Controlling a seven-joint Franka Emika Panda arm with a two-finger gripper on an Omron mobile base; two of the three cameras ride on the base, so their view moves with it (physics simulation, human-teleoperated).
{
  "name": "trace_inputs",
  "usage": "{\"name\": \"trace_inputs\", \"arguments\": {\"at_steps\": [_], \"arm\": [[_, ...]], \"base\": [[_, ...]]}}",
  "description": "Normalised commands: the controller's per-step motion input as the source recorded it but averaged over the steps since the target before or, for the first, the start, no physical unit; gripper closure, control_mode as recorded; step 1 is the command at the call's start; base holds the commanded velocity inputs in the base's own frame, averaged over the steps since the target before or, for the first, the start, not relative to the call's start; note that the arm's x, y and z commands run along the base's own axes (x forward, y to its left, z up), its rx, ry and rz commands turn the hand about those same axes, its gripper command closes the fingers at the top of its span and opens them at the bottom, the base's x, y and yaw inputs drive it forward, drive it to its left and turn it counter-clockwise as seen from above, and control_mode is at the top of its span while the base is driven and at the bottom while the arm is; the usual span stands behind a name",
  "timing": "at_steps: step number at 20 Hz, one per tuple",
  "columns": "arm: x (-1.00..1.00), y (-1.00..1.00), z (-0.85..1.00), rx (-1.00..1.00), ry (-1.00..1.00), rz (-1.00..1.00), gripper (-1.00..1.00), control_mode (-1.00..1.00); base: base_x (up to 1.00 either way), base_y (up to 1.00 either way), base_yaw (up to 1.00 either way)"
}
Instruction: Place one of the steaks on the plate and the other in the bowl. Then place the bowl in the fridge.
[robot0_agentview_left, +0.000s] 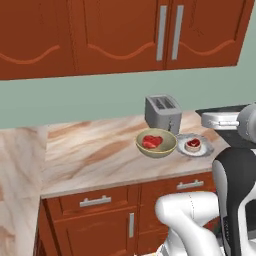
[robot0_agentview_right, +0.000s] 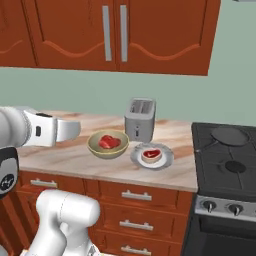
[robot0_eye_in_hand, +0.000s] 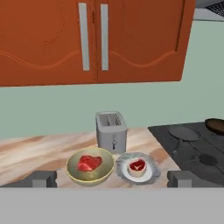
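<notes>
A: What's in the dishes?
B: The glossy olive-tan round bowl (robot0_eye_in_hand: 90, 167) holds one flat raw red steak (robot0_eye_in_hand: 89, 163); the white plate with a grey speckled scalloped rim (robot0_eye_in_hand: 148, 175), touching it, holds the other steak (robot0_eye_in_hand: 137, 166).
A: Where are they?
B: On the marbled stone bench (robot0_eye_in_hand: 39, 153), before a boxy steel toaster (robot0_eye_in_hand: 111, 131).
A: The tool?
B: The tool (robot0_eye_in_hand: 112, 178) hangs spread wide, carrying nothing.

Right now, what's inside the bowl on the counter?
One steak lies inside the bowl, red all over. The bowl floor beneath the steak is covered, so anything under it cannot be seen.
</notes>
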Motion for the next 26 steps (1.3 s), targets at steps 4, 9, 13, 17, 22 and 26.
{"name": "trace_inputs", "arguments": {"at_steps": [4, 9, 13, 17, 22, 26], "arm": [[0.00, 0.00, 0.00, 0.00, 0.00, 0.00, -1.00, 1.00], [0.00, 0.00, 0.00, 0.00, 0.00, 0.00, -1.00, 1.00], [0.00, 0.00, 0.00, 0.00, 0.00, 0.00, -1.00, 1.00], [0.00, 0.00, 0.00, 0.00, 0.00, 0.00, -1.00, 1.00], [0.00, 0.00, 0.00, 0.04, 0.01, -0.01, -1.00, -1.00], [-0.07, -0.20, -0.04, 0.21, 0.07, 0.00, -1.00, -1.00]], "base": [[0.95, 0.02, -0.01], [0.43, 0.00, -0.01], [0.01, 0.00, 0.00], [0.04, -0.08, -0.11], [0.05, 0.00, -0.20], [0.00, 0.00, 0.00]]}}
